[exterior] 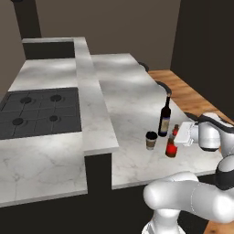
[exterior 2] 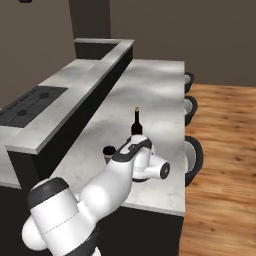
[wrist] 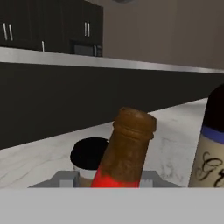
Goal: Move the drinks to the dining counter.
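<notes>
Closest to the hand camera, the red bottle (wrist: 127, 153) fills the lower middle of the frame, its brown neck and cap rising above a red shoulder and leaning slightly to the right. Behind it at lower left sits the dark lid of the paper cup (wrist: 89, 154), and the wine bottle (wrist: 212, 144) with its pale label stands at the right edge. In the left base view these 3 drinks stand close together on the marbled bench (exterior: 132, 100) in the lower right of the frame: the wine bottle (exterior: 164, 118) upright and farthest back, the cup (exterior: 151, 140) just left of it, and the red bottle (exterior: 172, 143) nearest the front edge. The pincer (exterior: 177, 135) is at the red bottle's neck, with the white hand reaching in from the right; whether the fingers press on the bottle or stand a little off it I cannot tell. In the right base view the arm covers most of the group at center frame, leaving the wine bottle's neck (exterior 2: 136, 122) and the cup (exterior 2: 109, 151) showing. A raised ledge (exterior: 91, 91) runs along the bench's far side, with the black cooktop (exterior: 39, 112) beyond it at left. Dark stools (exterior 2: 192, 155) line the bench's right side over a wooden floor (exterior 2: 225, 150).
</notes>
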Robot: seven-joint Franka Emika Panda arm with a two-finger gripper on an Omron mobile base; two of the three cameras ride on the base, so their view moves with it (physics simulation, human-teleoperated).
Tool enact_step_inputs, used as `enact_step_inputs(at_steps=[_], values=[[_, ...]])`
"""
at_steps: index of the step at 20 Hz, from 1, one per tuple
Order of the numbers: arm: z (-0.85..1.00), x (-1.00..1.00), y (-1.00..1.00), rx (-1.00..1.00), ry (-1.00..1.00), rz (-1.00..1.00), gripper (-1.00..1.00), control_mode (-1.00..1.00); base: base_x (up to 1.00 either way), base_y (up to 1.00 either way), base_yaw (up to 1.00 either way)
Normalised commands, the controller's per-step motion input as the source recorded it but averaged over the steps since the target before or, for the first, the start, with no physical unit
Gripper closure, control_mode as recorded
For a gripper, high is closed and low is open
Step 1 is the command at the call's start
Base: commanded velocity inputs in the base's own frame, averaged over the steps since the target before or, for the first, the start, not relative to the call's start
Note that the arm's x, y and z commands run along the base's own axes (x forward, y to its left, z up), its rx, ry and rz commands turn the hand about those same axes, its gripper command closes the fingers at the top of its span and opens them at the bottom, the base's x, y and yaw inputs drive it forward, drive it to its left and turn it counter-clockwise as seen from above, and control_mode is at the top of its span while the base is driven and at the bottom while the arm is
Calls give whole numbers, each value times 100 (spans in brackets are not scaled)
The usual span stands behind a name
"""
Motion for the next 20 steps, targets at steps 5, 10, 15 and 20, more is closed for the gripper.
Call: enact_step_inputs(at_steps=[5,10,15,20], values=[[-2,-41,17,0,-6,0,-100,-100,0,0,0],[0,-24,32,-1,-1,0,-100,-100,0,0,0],[19,0,14,0,7,0,-100,-100,0,0,0],[59,-9,-2,0,6,0,-100,-100,0,0,0]])
